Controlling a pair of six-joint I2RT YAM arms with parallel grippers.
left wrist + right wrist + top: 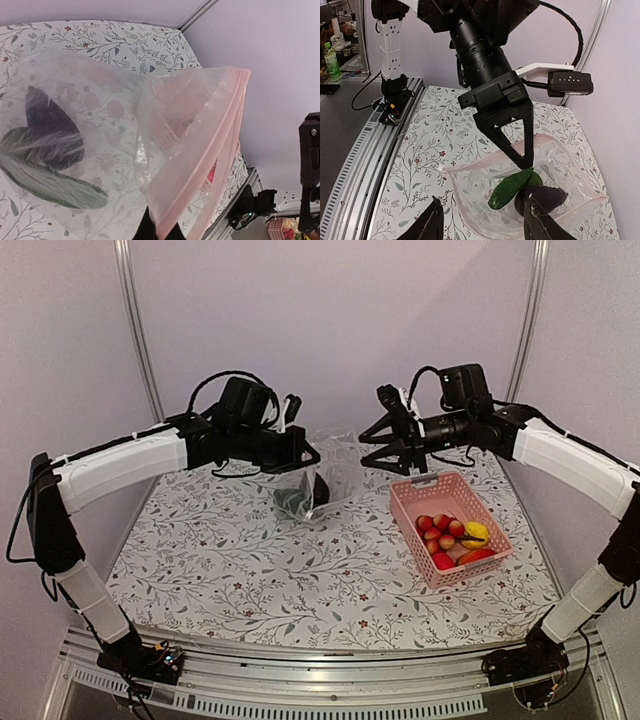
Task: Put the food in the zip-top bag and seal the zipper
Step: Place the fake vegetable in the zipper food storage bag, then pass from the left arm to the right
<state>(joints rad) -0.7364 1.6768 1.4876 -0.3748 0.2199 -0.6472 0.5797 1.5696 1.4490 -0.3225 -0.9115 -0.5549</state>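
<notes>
The floral worktop (pixel 250 560) carried it all. The clear zip-top bag (pixel 330 465) sat mid-worktop, its mouth edge pinched tight in the left gripper (pixel 525 162) fingers. Only the left wrist view caught the pinkish zipper (pixel 220 145) up close. All three views showed a green piece (pixel 512 187) and a dark purple piece (pixel 545 197) inside the bag. The top view had the pink basket (pixel 408 502) with cherry tomatoes (pixel 437 530) and a yellow piece (pixel 475 533). The right gripper (pixel 482 210) fingers were half open, holding nothing.
</notes>
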